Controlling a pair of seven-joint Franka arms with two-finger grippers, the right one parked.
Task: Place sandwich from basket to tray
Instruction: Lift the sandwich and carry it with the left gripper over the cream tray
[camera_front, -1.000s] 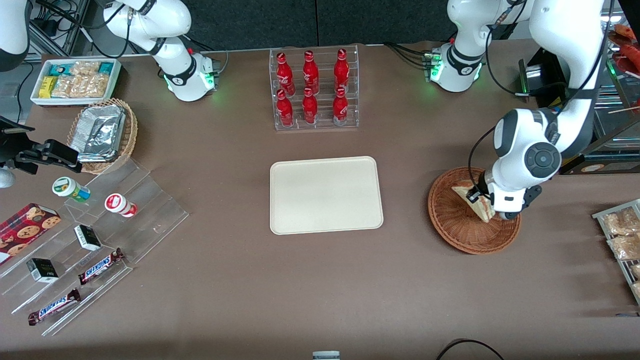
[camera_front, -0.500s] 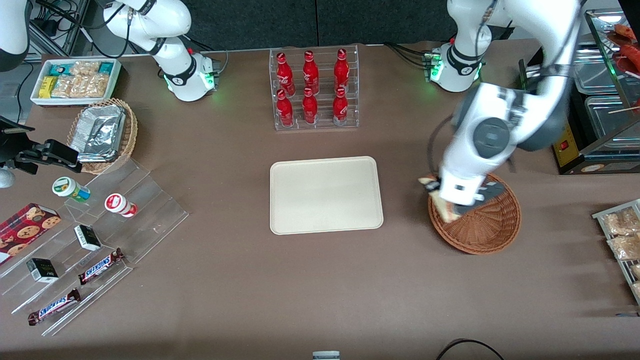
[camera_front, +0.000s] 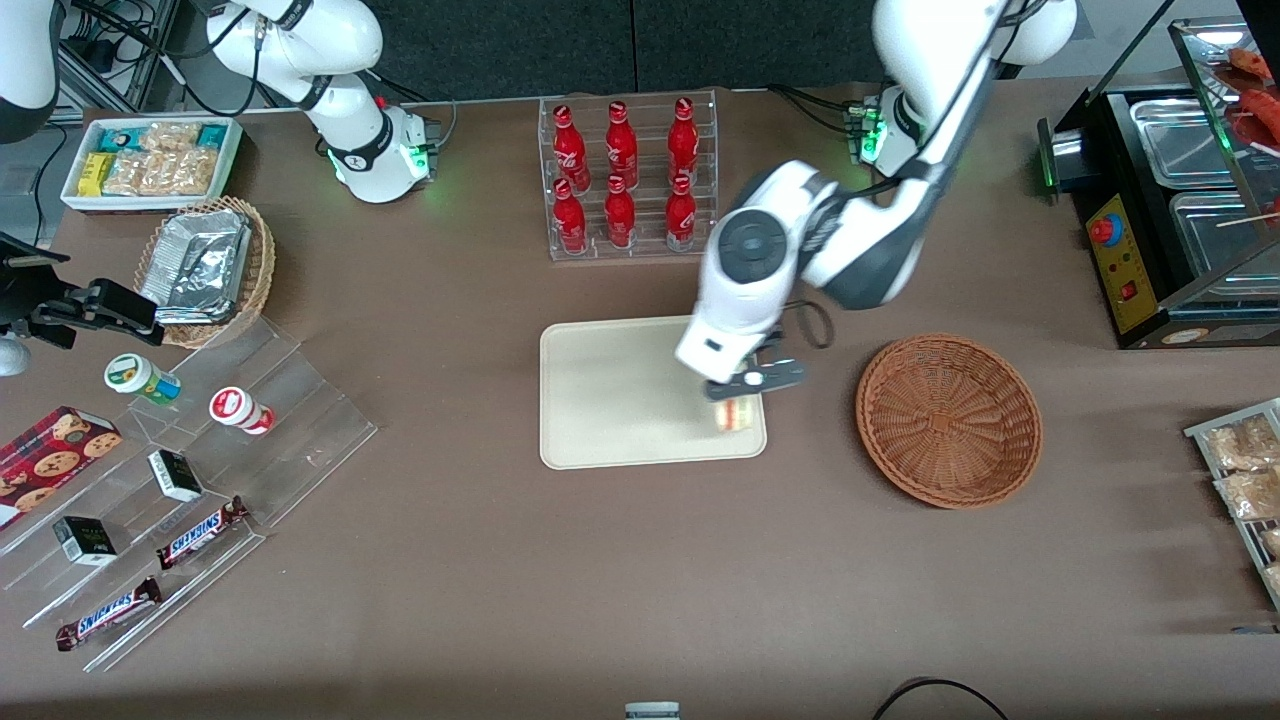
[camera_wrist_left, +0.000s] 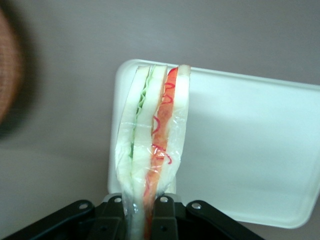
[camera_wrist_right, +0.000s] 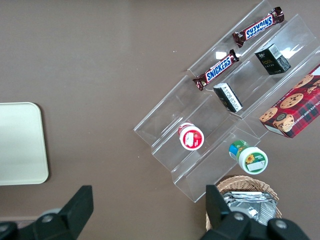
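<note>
My left gripper (camera_front: 737, 392) is shut on the sandwich (camera_front: 735, 413), a plastic-wrapped white wedge with red and green layers. It hangs just above the cream tray (camera_front: 620, 390), over the tray's corner nearest the basket and the front camera. In the left wrist view the sandwich (camera_wrist_left: 152, 145) sticks out from between the fingers (camera_wrist_left: 165, 217) over the tray's corner (camera_wrist_left: 260, 150). The reddish-brown wicker basket (camera_front: 948, 420) stands empty beside the tray, toward the working arm's end of the table.
A clear rack of red bottles (camera_front: 626, 180) stands farther from the front camera than the tray. A tan foil basket (camera_front: 205, 268), a white snack bin (camera_front: 150, 160) and a clear stepped stand (camera_front: 190, 470) of snacks lie toward the parked arm's end.
The gripper has lifted the sandwich out of the basket and carried it sideways to above the tray's near corner. The basket is now empty.
</note>
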